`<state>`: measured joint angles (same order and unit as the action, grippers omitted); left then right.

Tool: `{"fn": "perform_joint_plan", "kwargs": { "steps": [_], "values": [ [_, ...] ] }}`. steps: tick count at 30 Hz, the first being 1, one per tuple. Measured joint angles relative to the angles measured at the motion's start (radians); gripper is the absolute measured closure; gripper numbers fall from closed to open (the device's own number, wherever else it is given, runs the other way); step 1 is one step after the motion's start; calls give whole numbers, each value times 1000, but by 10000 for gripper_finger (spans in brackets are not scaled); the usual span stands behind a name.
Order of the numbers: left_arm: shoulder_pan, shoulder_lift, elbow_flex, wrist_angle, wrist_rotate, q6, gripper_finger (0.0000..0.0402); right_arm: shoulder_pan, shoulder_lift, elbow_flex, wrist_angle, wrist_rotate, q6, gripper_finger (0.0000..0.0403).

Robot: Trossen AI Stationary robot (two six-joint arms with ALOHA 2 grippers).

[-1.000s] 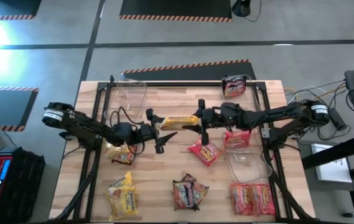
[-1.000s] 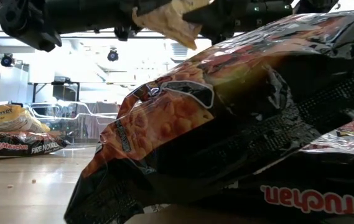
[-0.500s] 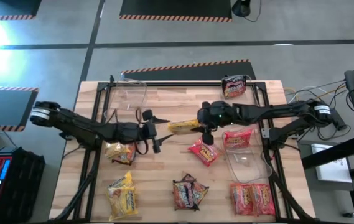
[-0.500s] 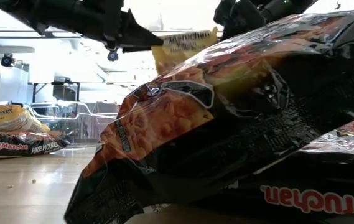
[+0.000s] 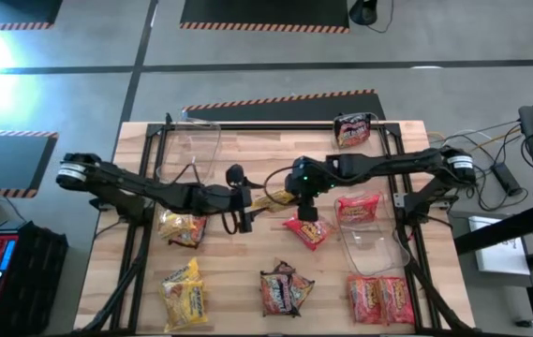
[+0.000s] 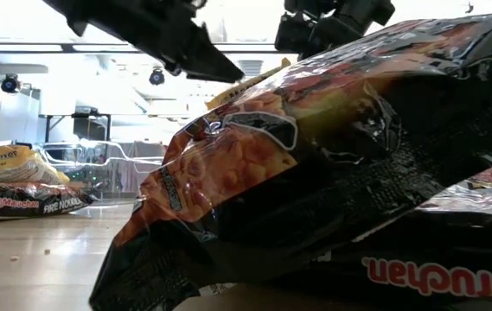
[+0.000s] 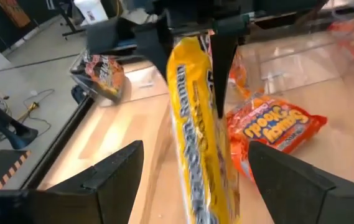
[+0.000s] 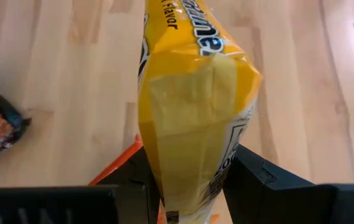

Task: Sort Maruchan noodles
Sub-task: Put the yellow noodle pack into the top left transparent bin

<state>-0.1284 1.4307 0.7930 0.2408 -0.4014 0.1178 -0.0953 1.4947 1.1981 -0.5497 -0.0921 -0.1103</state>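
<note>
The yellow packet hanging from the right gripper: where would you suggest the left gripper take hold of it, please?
Probably the free end of the yellow packet. The right gripper pinches one end, and the packet stands edge-on between the open fingers of the left gripper, so closing across its flat faces there should hold.

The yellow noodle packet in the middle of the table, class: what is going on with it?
The right gripper holds the yellow packet above the table, its fingers closed on it. The left gripper faces it with fingers open on either side, not gripping. Other packets lie around: red ones, yellow ones.
</note>
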Motion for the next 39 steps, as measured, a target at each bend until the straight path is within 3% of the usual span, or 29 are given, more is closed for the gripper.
{"fn": "perform_joint_plan", "kwargs": {
  "steps": [12, 18, 22, 39],
  "values": [
    [42, 65, -4, 29, 6, -64, 130, 23, 43, 52, 16, 32, -121, 284],
    [71, 74, -7, 38, 139, -118, 130, 34, 35, 53, 45, 39, -179, 284],
    [74, 89, -7, 28, 150, -131, 136, 32, 32, 54, 66, 41, -198, 284],
    [78, 89, -3, 26, 153, -131, 283, 32, 31, 53, 67, 43, -219, 271]
  ]
}}
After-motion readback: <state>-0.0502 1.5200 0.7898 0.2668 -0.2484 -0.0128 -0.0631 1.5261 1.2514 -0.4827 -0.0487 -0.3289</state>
